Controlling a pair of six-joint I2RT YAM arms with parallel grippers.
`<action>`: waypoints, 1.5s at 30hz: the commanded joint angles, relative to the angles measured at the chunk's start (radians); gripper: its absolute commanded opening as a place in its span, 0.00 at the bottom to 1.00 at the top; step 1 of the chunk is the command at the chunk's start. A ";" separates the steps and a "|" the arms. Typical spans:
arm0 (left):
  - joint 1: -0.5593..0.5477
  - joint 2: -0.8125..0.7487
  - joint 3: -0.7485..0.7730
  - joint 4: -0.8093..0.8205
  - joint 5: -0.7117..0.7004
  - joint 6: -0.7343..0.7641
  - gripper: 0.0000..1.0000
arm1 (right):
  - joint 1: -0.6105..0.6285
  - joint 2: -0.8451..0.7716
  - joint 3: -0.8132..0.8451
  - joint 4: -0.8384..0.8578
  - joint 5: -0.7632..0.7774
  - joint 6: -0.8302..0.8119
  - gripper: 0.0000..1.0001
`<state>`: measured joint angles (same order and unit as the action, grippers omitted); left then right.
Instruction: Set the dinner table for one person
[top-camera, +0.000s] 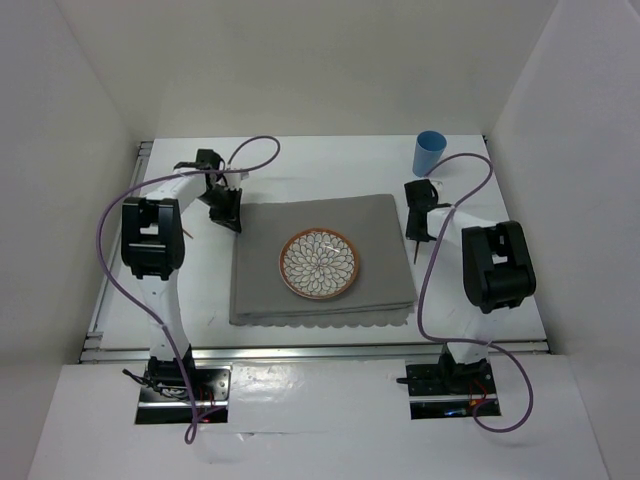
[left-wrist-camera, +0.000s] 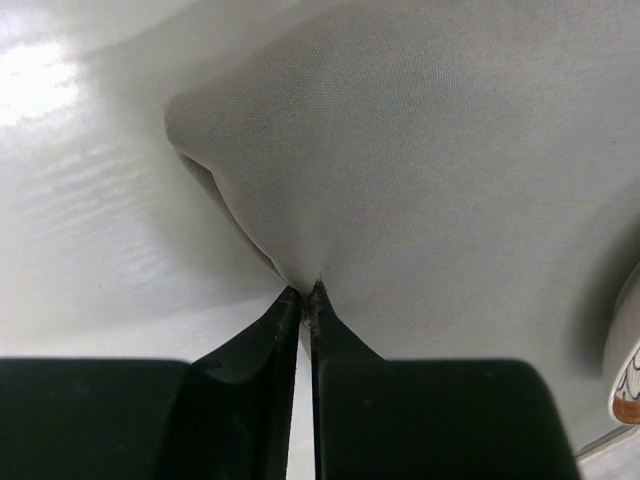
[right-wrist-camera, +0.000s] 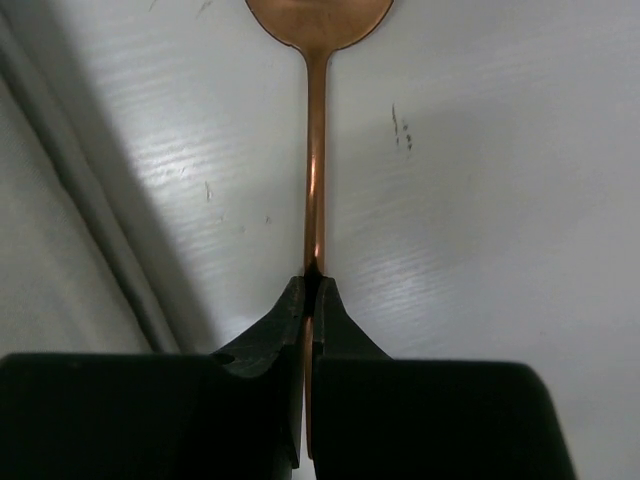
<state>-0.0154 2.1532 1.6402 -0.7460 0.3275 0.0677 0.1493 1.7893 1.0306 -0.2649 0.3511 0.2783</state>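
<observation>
A grey scallop-edged placemat (top-camera: 270, 290) lies in the middle of the white dinner table (top-camera: 200, 290), and a patterned brown-rimmed plate (top-camera: 318, 263) sits on it. My left gripper (top-camera: 232, 222) is at the mat's back left corner. In the left wrist view my left gripper (left-wrist-camera: 305, 292) is shut on a pinched-up fold of the placemat (left-wrist-camera: 400, 180). My right gripper (top-camera: 416, 232) hangs just right of the mat. It is shut on the thin handle of a copper spoon (right-wrist-camera: 315, 180), whose bowl points away from my right gripper (right-wrist-camera: 313, 280) over the bare table.
A blue cup (top-camera: 430, 153) stands at the back right, behind the right gripper. White walls enclose the table on three sides and aluminium rails (top-camera: 300, 348) run along its edges. The plate's rim (left-wrist-camera: 625, 370) shows at the right edge of the left wrist view.
</observation>
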 joint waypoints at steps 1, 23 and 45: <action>0.000 0.031 0.046 0.044 0.019 -0.002 0.09 | 0.018 -0.086 -0.027 -0.023 0.032 -0.004 0.00; 0.000 -0.042 -0.014 0.036 0.024 -0.011 0.46 | 0.236 -0.406 -0.110 -0.194 -0.136 0.150 0.00; 0.000 -0.072 -0.002 0.014 -0.076 -0.020 0.56 | 0.326 -0.280 -0.221 0.007 -0.141 0.230 0.00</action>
<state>-0.0177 2.1353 1.6375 -0.7254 0.2600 0.0483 0.4717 1.4948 0.8238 -0.3428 0.1940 0.5083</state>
